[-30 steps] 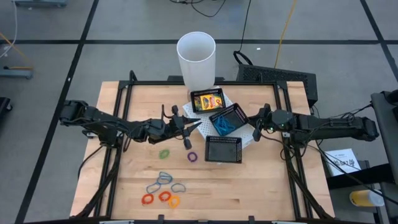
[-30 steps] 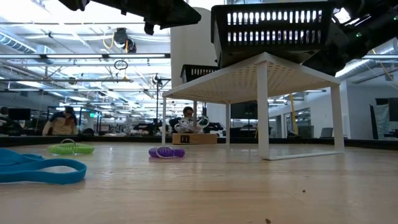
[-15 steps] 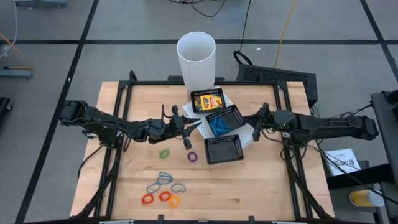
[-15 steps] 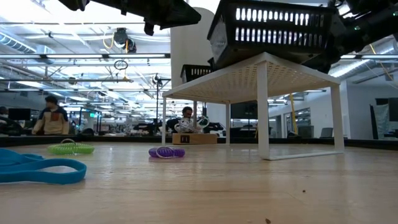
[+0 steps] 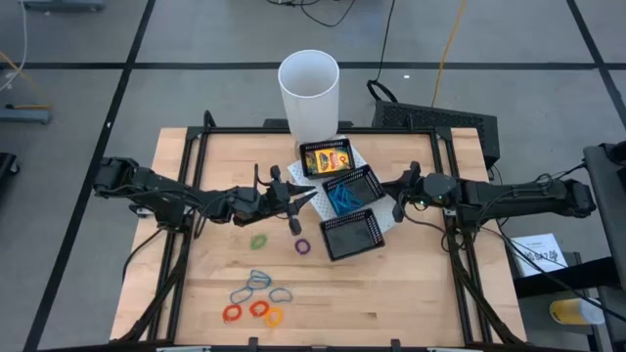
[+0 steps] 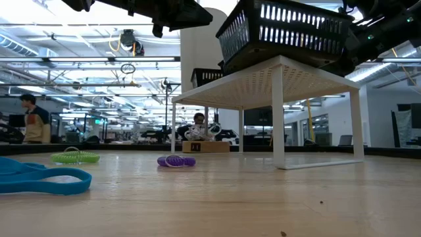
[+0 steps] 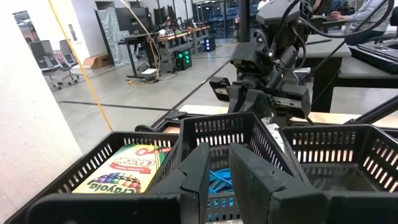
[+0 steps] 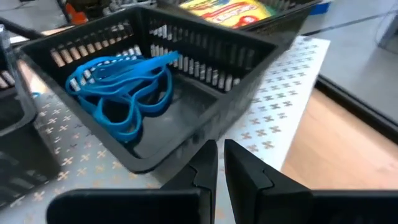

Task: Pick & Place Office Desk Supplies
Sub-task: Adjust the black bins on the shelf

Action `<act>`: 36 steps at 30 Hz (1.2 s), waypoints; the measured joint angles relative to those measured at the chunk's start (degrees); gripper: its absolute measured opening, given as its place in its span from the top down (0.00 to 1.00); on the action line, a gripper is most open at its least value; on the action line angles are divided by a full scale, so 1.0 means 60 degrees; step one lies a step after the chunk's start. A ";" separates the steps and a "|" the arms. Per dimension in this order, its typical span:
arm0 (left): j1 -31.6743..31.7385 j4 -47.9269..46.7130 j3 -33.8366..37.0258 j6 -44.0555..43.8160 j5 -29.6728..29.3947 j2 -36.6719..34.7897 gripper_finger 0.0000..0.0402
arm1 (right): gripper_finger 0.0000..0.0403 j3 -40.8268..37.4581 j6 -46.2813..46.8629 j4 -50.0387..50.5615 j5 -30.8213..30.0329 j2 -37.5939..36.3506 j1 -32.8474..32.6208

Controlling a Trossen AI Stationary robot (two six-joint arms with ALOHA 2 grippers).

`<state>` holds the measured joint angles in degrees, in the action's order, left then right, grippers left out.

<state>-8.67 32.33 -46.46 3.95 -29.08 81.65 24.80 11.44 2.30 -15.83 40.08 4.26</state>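
Rubber-band loops are lying mostly unsorted on the bench while the closed right pincer is swinging the black mesh tray askew on its white stand, risking a spill, and the left pincer is hovering beside it, narrowly parted and empty.

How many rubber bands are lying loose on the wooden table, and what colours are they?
Green band: 1
Purple band: 1
Blue or grey bands: about 4, bunched together
Red or orange bands: 3
Total: about 9
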 joint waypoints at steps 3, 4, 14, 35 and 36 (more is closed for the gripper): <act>0.0000 -0.0010 0.0000 0.0000 0.0000 0.0000 0.82 | 0.97 0.0004 0.0197 0.0382 -0.0095 -0.0339 -0.0047; 0.0000 -0.0024 0.0000 0.0000 0.0000 0.0000 0.82 | 0.97 0.0004 0.0316 0.0579 -0.0054 -0.0457 -0.0091; 0.0011 -0.0103 0.0000 0.0044 0.0000 0.0004 0.82 | 0.99 0.0004 0.1225 0.1160 0.1859 -0.1025 -0.0436; 0.0011 -0.0129 0.0000 0.0007 0.0000 0.0004 0.82 | 1.00 0.0007 0.0147 -0.0727 0.1512 0.0488 -0.0037; 0.0011 -0.0132 0.0000 0.0007 0.0000 0.0004 0.82 | 1.00 0.0007 0.0147 -0.0686 0.1374 0.0488 0.0025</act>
<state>-8.60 31.53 -46.46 3.99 -29.08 81.67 24.84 12.32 -1.82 -7.58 43.00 4.41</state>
